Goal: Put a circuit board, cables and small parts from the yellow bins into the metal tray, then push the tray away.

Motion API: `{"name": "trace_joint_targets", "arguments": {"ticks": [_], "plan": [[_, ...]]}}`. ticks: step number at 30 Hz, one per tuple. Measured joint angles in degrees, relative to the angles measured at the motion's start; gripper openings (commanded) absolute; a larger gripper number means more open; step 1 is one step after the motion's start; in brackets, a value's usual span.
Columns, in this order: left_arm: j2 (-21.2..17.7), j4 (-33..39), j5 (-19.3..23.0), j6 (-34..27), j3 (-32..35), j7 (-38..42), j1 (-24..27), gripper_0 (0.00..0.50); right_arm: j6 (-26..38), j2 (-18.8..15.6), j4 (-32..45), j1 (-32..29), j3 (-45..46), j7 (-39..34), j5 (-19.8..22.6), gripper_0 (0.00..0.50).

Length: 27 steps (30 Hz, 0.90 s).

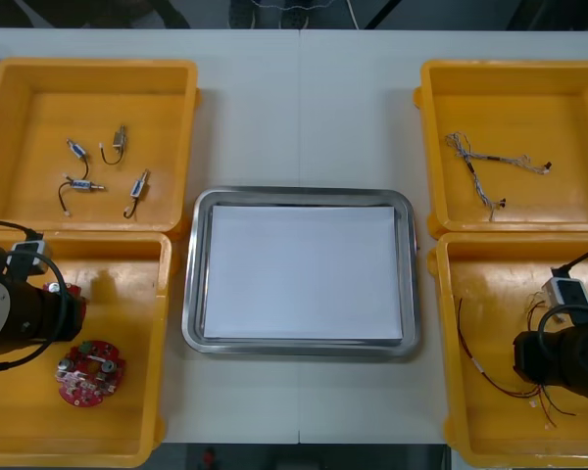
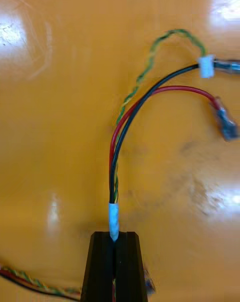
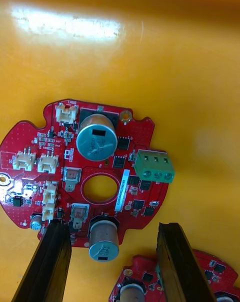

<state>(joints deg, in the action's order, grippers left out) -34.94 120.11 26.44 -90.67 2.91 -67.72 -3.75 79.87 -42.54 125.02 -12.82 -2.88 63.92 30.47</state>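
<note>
right claw (image 2: 115, 235) low, tight on cable (image 2: 114, 172)

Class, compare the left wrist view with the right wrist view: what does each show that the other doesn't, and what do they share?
Left wrist: the left gripper, fingers open over a red circuit board, with a second board beside it. Right wrist: the right gripper shut on a cable bundle. Shared: a yellow bin floor underneath.
</note>
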Motion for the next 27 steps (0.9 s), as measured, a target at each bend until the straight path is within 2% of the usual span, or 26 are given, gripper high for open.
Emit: {"name": "trace_joint_targets", "arguments": {"ticks": [3, 18, 20, 21, 22, 23, 24, 27], "plan": [[0.0, 0.0, 0.0, 0.0, 0.0, 0.0, -0.51, 0.5, 4.23, 0.01, 2.66, 0.27, 2.35, 0.0, 1.77, 0.0], [0.03, -0.01, -0.64, 0.49, -0.14, 0.0, -1.26, 0.491, 24.86, -0.34, 12.4, 6.53, 17.07, 0.0, 17.35, 0.0], [0.03, -0.01, -1.34, 0.83, -0.6, 0.0, -1.28, 0.442, 26.7, -0.85, 12.58, 7.72, 18.36, 0.0, 19.93, 0.0], [0.03, -0.01, -1.7, 1.0, -0.91, 0.0, -1.28, 0.347, 27.6, -1.22, 12.59, 8.38, 18.98, 0.0, 21.35, 0.0], [0.03, -0.01, -1.94, 1.13, -1.18, 0.0, -1.28, 0.23, 28.22, -1.61, 12.59, 9.0, 19.52, 0.0, 22.43, 0.0], [0.03, -0.01, -2.03, 1.19, -1.39, 0.0, -1.29, 0.145, 28.77, -2.07, 12.59, 9.59, 19.99, 0.0, 23.32, 0.0], [0.03, -0.01, -2.06, 1.2, -1.52, 0.0, -1.29, 0.005, 29.15, -2.55, 12.59, 10.14, 20.39, 0.0, 24.06, 0.0], [0.07, -0.01, -2.06, 1.22, -1.6, 0.0, -1.3, 0.002, 29.71, -4.3, 12.61, 11.74, 21.49, 0.0, 26.49, 0.0]]}}
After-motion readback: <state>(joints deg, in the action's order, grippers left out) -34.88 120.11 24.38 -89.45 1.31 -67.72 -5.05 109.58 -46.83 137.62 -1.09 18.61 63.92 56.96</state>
